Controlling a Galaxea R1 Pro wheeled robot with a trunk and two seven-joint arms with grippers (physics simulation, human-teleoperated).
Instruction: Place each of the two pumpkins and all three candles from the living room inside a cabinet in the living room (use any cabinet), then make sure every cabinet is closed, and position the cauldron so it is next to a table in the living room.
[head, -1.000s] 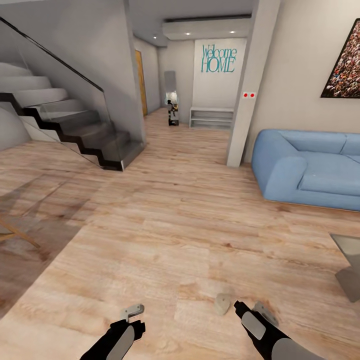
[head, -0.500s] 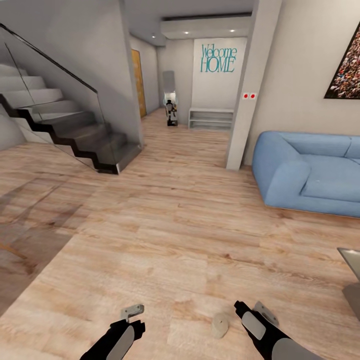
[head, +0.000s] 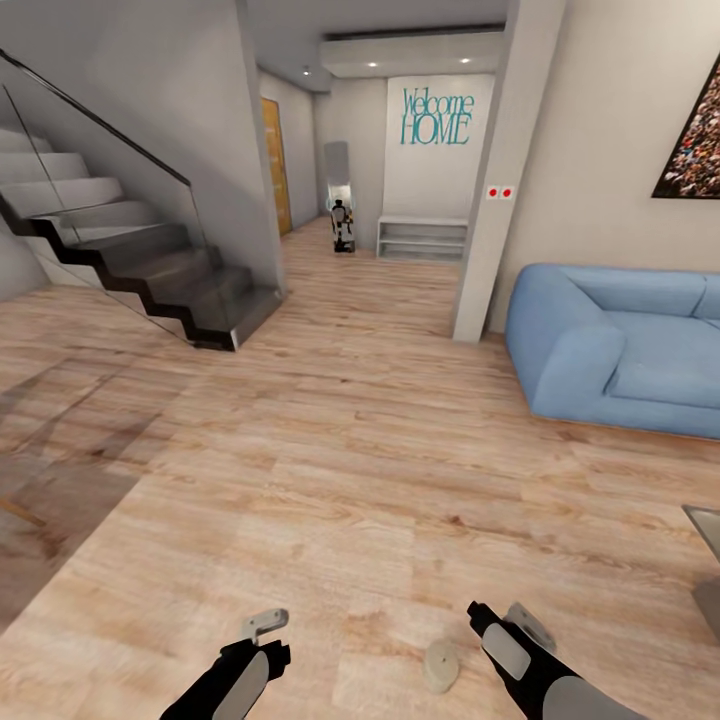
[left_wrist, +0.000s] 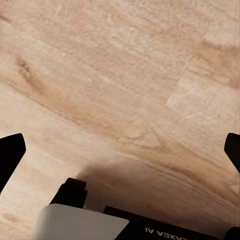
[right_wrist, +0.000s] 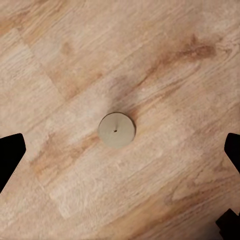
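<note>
One pale beige candle (head: 440, 667) stands upright on the light wood-plank floor, just left of my right gripper (head: 506, 620). In the right wrist view the candle (right_wrist: 117, 130) is seen from above, a round disc with a small wick, directly below the open right gripper (right_wrist: 120, 152), whose dark fingers (right_wrist: 10, 152) stand far apart. My left gripper (head: 264, 624) hangs low over bare floor, and in its wrist view the left gripper (left_wrist: 120, 150) is open and holds nothing. The pumpkins, the cabinet and the cauldron are out of view.
A blue sofa (head: 620, 345) stands at the right, with a grey table corner (head: 706, 560) at the right edge. A dark staircase (head: 130, 260) with a glass rail rises at the left. A white pillar (head: 495, 190) and a hallway with a low shelf (head: 422, 236) lie ahead.
The camera has moved forward and turned slightly, so the candle now shows lower in the head view, closer beside my right gripper. Both arms keep their pose.
</note>
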